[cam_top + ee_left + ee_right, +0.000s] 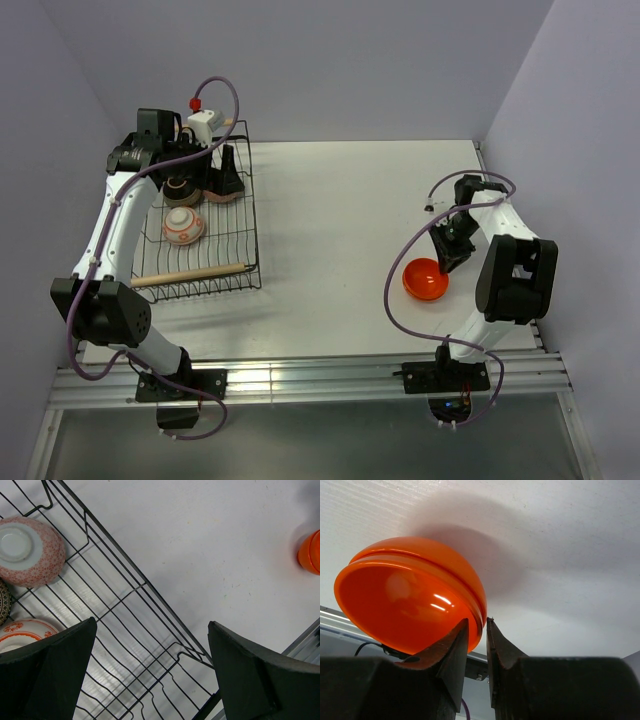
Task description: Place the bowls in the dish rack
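Note:
My right gripper [477, 622] [447, 262] is closing on the rim of the glossy orange bowl [410, 605] [425, 280], one finger inside and one outside, at the table's right side. The bowl looks tipped in the right wrist view. The black wire dish rack [250, 230] [145, 585] stands at the left. In it lie a red-and-white patterned bowl [184, 227] [20, 632], a tan-brown bowl [182, 190] and a pinkish bowl [30, 550] turned bottom up. My left gripper [205, 178] [151, 625] hovers wide open over the rack's far half, holding nothing.
A wooden rod handle [190, 275] runs along the rack's near end. Purple walls close in behind and on both sides. An aluminium rail [320, 375] borders the near table edge. White tabletop [330, 220] lies between the rack and the orange bowl.

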Controlling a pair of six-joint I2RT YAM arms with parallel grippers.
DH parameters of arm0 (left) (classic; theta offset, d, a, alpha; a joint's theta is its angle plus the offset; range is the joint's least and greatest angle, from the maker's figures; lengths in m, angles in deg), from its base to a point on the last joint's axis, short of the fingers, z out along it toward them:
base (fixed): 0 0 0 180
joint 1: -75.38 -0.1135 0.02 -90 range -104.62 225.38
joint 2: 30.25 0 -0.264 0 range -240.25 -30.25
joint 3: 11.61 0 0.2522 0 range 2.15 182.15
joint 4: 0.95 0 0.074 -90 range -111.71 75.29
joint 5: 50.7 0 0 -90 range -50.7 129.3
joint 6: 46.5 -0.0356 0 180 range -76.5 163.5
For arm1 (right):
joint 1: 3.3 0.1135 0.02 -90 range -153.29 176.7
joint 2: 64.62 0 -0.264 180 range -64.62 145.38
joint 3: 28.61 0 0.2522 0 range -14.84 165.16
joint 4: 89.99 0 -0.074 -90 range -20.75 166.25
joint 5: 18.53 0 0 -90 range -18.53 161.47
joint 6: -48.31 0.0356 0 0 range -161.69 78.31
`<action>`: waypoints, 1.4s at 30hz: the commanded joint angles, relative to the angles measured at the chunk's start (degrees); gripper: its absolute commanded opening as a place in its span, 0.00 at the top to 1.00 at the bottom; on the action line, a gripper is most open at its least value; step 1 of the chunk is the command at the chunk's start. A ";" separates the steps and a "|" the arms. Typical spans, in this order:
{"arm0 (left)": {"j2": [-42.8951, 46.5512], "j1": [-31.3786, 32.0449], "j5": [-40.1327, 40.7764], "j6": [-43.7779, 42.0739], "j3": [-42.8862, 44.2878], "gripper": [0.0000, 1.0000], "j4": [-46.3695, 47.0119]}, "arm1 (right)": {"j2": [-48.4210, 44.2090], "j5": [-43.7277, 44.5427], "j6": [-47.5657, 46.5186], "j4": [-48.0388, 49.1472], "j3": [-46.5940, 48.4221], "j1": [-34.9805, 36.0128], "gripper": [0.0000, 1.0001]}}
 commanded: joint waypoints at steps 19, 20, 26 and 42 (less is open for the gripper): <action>1.00 0.19 -3.21 1.46 0.45 0.00 0.80 | -2.99 -6.40 -1.43 -4.42 5.26 0.25 1.00; 1.18 0.19 -3.30 1.55 0.37 0.00 1.15 | -3.18 -7.46 -1.61 -4.96 6.23 0.16 1.00; 2.67 0.19 -4.00 2.69 0.19 0.01 2.91 | -5.37 -15.72 -1.87 -8.21 12.65 0.16 1.00; 7.15 0.28 -5.84 6.30 -2.36 0.01 8.18 | -2.65 -31.54 6.63 -11.39 35.94 0.60 1.00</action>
